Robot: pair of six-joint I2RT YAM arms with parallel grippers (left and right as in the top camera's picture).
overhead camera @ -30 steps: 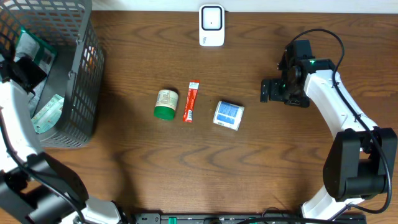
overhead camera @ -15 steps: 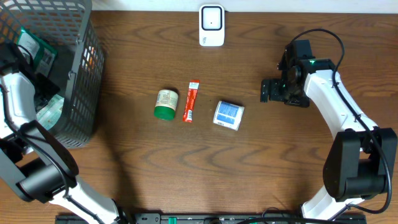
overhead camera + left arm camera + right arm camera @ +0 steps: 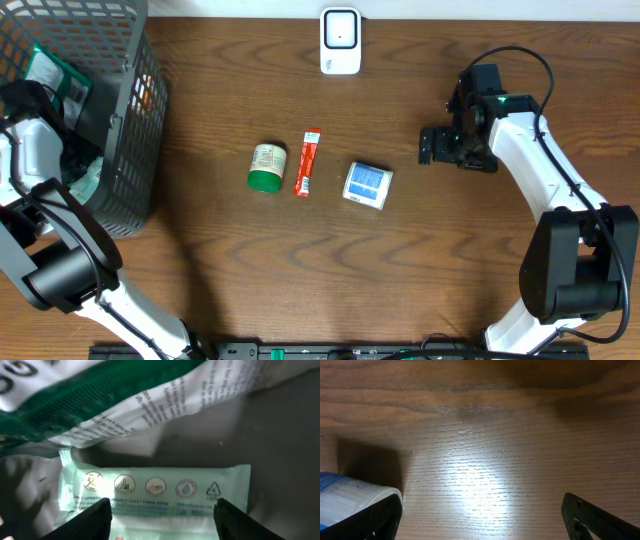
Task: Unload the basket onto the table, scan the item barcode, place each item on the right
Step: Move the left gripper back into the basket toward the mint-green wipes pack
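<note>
jaws of the left arm, half open, now over a packet in the basket

the left jaws stand at a middle width and hold nothing. in the left wrist view their two dark tips frame a pale green packet at the bottom of the frame, and they do not touch it as far as i can see. a green and white bag lies over the upper part of that view.

in the last second the left arm has moved deeper into the plastic basket at the upper left of the overhead frame. the jaws kept almost the same width. i judge that the packet is the item chosen for scanning, and that the grasp is not yet made.

the right jaws are fully wide and empty, unmoved, above bare table. a blue and white tub sits just at the lower left of the right wrist view.

the white scanner waits at the top centre, well apart from the basket. the jar and the red sachet lie as before.
</note>
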